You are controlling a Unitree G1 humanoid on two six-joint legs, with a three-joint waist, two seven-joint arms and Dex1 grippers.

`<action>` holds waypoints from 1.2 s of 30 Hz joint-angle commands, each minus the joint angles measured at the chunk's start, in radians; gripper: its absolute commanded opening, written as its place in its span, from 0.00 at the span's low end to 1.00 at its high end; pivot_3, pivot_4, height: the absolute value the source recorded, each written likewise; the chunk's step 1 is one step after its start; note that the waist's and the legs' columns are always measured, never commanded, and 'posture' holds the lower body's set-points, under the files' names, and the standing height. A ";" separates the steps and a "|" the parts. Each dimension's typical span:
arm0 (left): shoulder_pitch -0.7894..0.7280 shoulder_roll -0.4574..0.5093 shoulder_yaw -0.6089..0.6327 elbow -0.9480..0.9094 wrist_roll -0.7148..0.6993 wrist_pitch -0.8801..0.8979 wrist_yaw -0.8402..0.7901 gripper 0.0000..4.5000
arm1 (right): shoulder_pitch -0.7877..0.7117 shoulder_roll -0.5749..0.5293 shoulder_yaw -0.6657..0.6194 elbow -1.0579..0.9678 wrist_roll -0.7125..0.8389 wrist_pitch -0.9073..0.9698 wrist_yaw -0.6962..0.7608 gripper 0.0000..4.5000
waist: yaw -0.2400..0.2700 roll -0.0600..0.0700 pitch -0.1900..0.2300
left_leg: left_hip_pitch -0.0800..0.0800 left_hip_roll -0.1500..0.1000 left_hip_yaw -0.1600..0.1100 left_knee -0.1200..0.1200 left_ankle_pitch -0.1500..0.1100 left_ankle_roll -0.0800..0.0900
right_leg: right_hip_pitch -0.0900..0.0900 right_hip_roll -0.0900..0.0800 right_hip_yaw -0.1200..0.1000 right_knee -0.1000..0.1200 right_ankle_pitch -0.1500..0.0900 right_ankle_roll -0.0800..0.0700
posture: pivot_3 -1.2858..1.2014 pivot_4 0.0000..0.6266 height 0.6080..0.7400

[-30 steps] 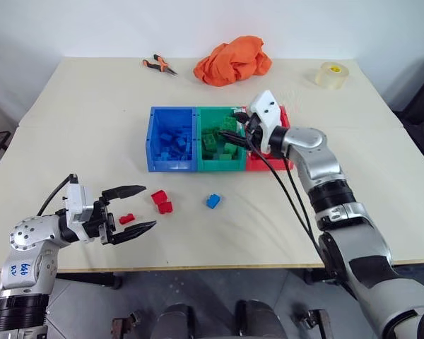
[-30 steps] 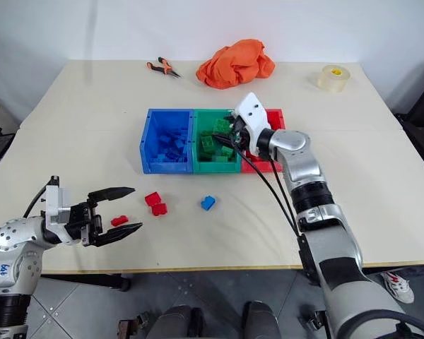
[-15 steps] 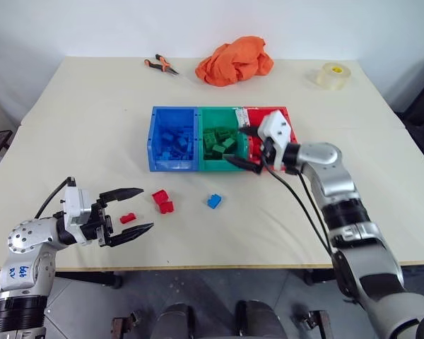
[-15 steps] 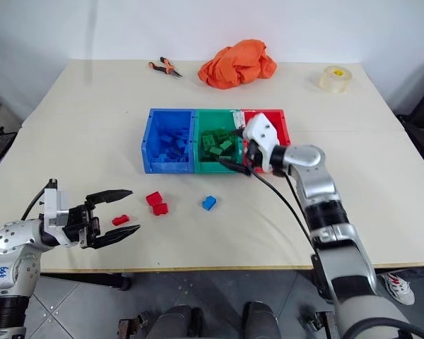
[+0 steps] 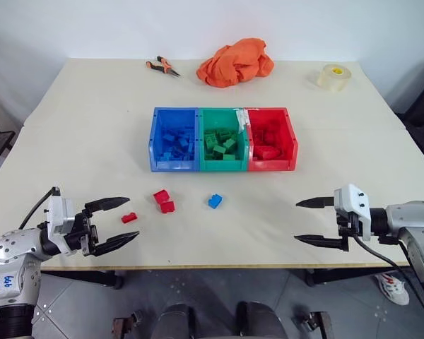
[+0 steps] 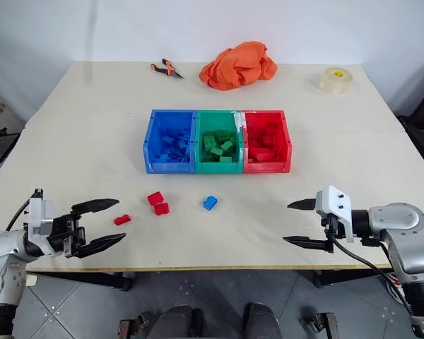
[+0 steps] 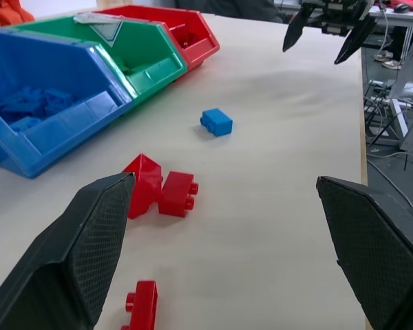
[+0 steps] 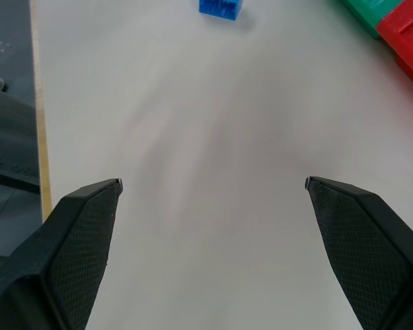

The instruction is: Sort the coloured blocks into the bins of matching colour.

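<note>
left gripper [image 5: 112, 223] released, empty, near table front edge | right gripper [image 5: 312, 220] released, empty, front right | bins [image 5: 223, 164] mid-table, blue-green-red in a row, bricks inside each | loose: blue block [image 5: 214, 201], two red blocks [image 5: 163, 201] touching, small red block [image 5: 129, 217] just beside left fingertips

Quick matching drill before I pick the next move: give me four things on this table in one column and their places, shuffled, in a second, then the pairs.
1. blue block
2. small red block
3. orange cloth
4. tape roll

a. far right corner of the table
b. far edge, beside the pliers
c. loose, nearest the left gripper
d. loose, in front of the green bin

Pairs: 1-d, 2-c, 3-b, 4-a
</note>
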 commanded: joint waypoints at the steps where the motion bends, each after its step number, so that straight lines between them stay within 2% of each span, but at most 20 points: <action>1: -0.012 0.004 0.024 0.000 -0.020 -0.017 -0.007 1.00 | -0.096 0.073 0.054 -0.020 -0.018 0.009 -0.063 0.99 | -0.004 0.000 0.000 | 0.000 0.000 0.000 0.000 0.000 0.000 | 0.000 0.000 0.000 0.000 0.000 0.000 | 0.52 0.24 1.00; 8: 0.005 -0.008 0.028 -0.049 -0.023 -0.012 0.016 1.00 | -0.286 0.257 0.218 0.083 -0.103 -0.025 -0.105 0.99 | -0.016 0.000 0.000 | -0.002 -0.001 -0.003 0.000 0.000 0.000 | -0.001 0.000 -0.003 0.002 -0.001 -0.001 | 0.52 0.24 1.00; 15: 0.066 -0.021 0.056 -0.125 -0.037 -0.008 0.055 1.00 | -0.461 0.437 0.349 0.327 -0.199 -0.174 -0.079 0.99 | -0.023 -0.001 0.000 | -0.002 -0.001 -0.004 0.000 0.000 0.000 | -0.001 0.001 -0.006 0.004 0.000 -0.001 | 0.52 0.24 1.00; 24: 0.119 -0.024 0.081 -0.176 -0.049 -0.006 0.097 1.00 | -0.588 0.559 0.400 0.618 -0.294 -0.348 -0.082 0.99 | -0.024 -0.001 0.000 | -0.001 -0.001 -0.005 0.001 0.000 0.000 | -0.001 0.005 -0.004 0.005 0.000 -0.001 | 0.52 0.24 1.00; 27: 0.140 -0.030 0.085 -0.196 -0.054 -0.007 0.106 1.00 | -0.621 0.585 0.418 0.705 -0.346 -0.343 -0.107 0.99 | -0.028 -0.001 0.000 | -0.001 -0.001 -0.005 0.001 0.000 0.000 | -0.001 0.005 -0.003 0.005 -0.001 -0.001 | 0.52 0.24 1.00; 30: 0.154 -0.032 0.089 -0.208 -0.057 -0.006 0.113 1.00 | -0.615 0.592 0.411 0.716 -0.329 -0.336 -0.061 0.87 | -0.030 -0.001 0.000 | -0.001 0.000 -0.005 0.001 0.000 -0.001 | -0.001 0.005 -0.003 0.006 -0.001 -0.001 | 0.52 0.24 1.00; 36: 0.141 -0.028 0.084 -0.195 -0.059 -0.008 0.114 1.00 | -0.606 0.590 0.391 0.707 -0.325 -0.340 -0.066 0.45 | -0.029 -0.001 0.000 | 0.000 0.000 -0.005 0.001 0.000 -0.001 | 0.000 0.004 -0.003 0.006 -0.001 -0.001 | 0.52 0.24 1.00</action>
